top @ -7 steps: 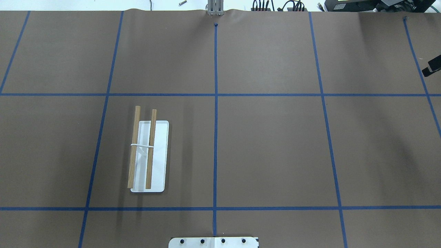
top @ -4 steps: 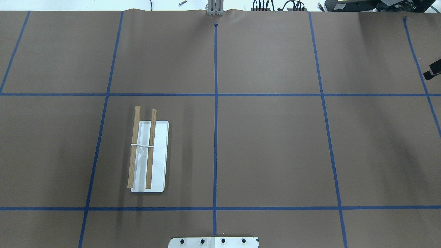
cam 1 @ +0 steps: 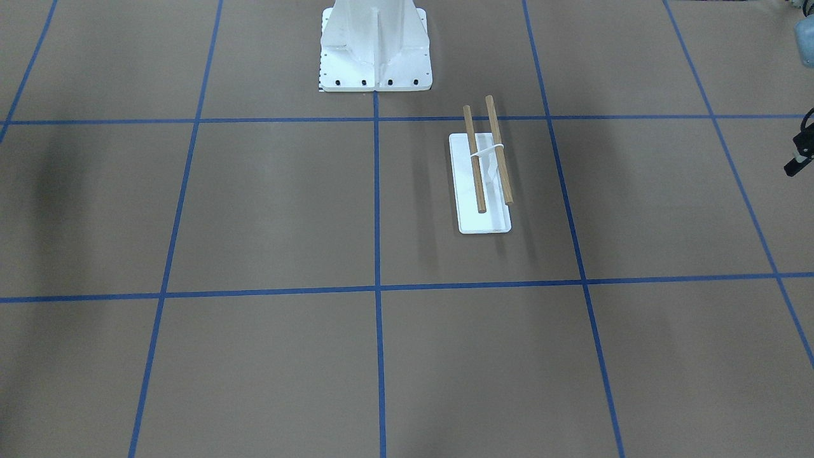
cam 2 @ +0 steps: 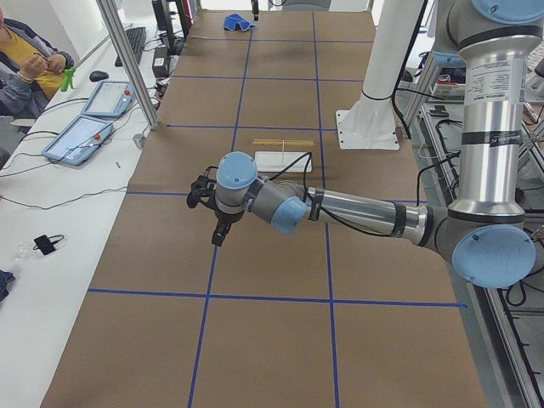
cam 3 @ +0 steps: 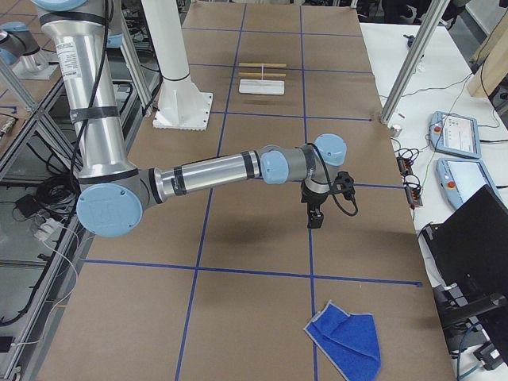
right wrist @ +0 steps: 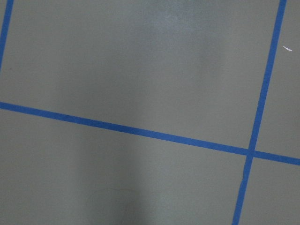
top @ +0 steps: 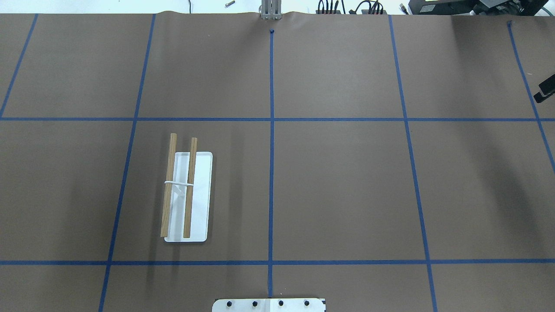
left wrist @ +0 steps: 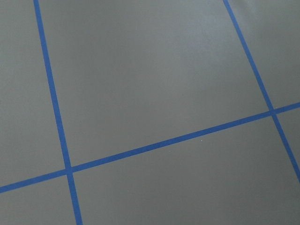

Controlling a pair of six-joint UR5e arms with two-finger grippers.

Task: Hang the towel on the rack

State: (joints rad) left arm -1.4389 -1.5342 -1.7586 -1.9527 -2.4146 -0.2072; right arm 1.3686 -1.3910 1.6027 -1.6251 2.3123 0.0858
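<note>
The rack [top: 187,195] stands on the table's left half, two wooden dowels over a white base plate; it also shows in the front view [cam 1: 486,166]. The blue towel [cam 3: 346,336] lies crumpled at the table's end on my right, far from the rack; it also shows in the exterior left view [cam 2: 238,23]. My right gripper [cam 3: 315,221] hovers above the table between rack and towel; only a black sliver shows overhead [top: 544,92]. My left gripper [cam 2: 218,234] hovers over bare table past the rack. I cannot tell whether either is open or shut. Both wrist views show only brown paper and blue tape.
The large white bolted pedestal [cam 1: 375,44] stands at the robot's side, near the rack. A white side bench with control pendants [cam 2: 85,127], cables and metal posts [cam 2: 127,59] runs along the operators' side. A person [cam 2: 30,59] sits there.
The black sliver of my right gripper has slid a little toward the right edge of the overhead view. The rack has not moved.
</note>
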